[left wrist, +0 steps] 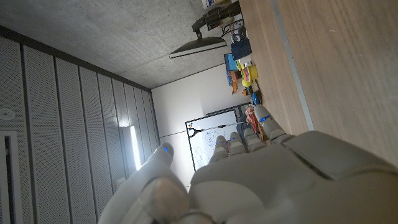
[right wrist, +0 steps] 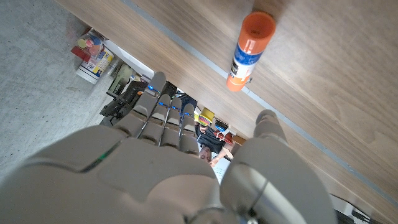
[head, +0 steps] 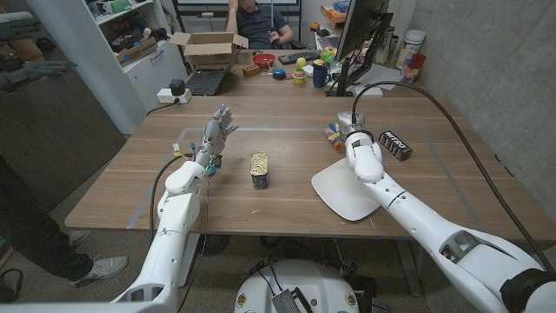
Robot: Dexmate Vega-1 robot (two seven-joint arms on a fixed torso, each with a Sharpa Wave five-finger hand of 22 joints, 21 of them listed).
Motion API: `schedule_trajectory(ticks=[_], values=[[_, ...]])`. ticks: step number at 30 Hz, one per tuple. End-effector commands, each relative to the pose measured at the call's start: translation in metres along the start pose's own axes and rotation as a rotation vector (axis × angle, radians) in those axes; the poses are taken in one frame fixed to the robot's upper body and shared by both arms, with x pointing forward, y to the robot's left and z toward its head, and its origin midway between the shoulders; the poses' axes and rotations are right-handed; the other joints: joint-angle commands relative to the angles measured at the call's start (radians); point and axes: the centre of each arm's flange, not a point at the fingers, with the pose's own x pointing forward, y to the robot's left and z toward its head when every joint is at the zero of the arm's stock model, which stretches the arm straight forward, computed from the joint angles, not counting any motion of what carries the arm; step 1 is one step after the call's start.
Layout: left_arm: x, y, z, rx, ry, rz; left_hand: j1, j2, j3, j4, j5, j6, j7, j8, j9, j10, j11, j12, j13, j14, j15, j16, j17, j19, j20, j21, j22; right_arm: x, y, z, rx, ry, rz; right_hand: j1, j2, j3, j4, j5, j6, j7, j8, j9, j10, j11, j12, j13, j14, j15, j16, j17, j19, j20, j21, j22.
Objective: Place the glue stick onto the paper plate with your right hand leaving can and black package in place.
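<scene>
Head view, left to right: left hand raised over the tabletop at about nine o'clock, fingers spread and holding nothing. Next, can upright near the centre, well apart from either hand. Then paper plate at roughly four o'clock from the can, partly under the right forearm. Above it, right hand at about one o'clock of the plate, glue stick lying just beside it toward the can side. Furthest right, black package at three o'clock of that hand, near but apart. Right wrist view: glue stick on its side, orange cap at one end, ahead of the fingers, not yet touched; thumb and fingers apart, nothing pinched. Judged light, rigid, smooth and round, so likely to roll or slip. Best taken across the middle of the barrel, thumb on one side and fingers opposite, clear of the cap. Approach kept on the can side to avoid nudging the package.
</scene>
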Motion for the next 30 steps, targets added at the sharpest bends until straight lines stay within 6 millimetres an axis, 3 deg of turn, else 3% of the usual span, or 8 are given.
schedule_trajectory(ticks=[1,19,25,30], values=[[0.0017,0.0005,-0.0003,0.0,0.001,0.0,-0.005,-0.004,-0.007,0.0,0.004,-0.006,0.0,0.005,0.006,-0.001,0.003,0.007,0.003,-0.004,0.0,0.004,0.003,-0.02,0.007,-0.002,0.004,0.0061,0.0089,0.0,-0.023,-0.01,0.044,0.013,0.003,0.001,-0.003,0.011,0.013,-0.002,0.003,0.003,0.009,-0.005,0.004,0.003,0.008,-0.007,0.004,0.003,0.012,-0.042,-0.004,0.005],[0.0049,0.0004,-0.0002,-0.003,-0.004,-0.006,-0.008,-0.004,-0.011,0.001,0.006,-0.006,0.002,0.005,0.006,0.0,0.003,0.007,0.003,-0.005,0.0,0.003,0.002,-0.018,0.006,-0.006,0.004,0.0091,0.0136,0.0039,-0.043,-0.03,0.053,0.031,0.006,-0.001,-0.005,0.017,0.048,-0.009,0.01,0.004,0.038,-0.013,0.013,0.003,0.036,-0.014,0.01,0.004,0.04,-0.049,-0.006,0.006],[0.0051,0.0013,-0.001,-0.004,-0.004,-0.002,-0.009,-0.005,-0.013,0.002,0.006,-0.008,0.003,0.004,0.006,0.0,0.003,0.007,0.003,-0.005,0.0,0.003,0.002,-0.018,0.007,-0.008,0.004,0.0104,0.0153,0.006,-0.053,-0.037,0.055,0.05,0.012,-0.001,-0.006,0.023,0.106,-0.032,0.022,0.005,0.089,-0.026,0.028,0.003,0.078,-0.04,0.017,0.004,0.081,-0.055,-0.002,0.007],[0.0053,0.0012,-0.0015,-0.006,-0.004,-0.004,-0.01,-0.005,-0.014,0.002,0.007,-0.008,0.003,0.004,0.006,0.0,0.004,0.007,0.003,-0.005,0.0,0.002,0.002,-0.018,0.007,-0.009,0.004,0.0115,0.0161,0.0073,-0.051,-0.04,0.066,0.057,0.014,-0.001,-0.007,0.025,0.114,-0.034,0.022,0.004,0.101,-0.035,0.03,0.003,0.087,-0.047,0.017,0.004,0.091,-0.06,-0.002,0.007]])
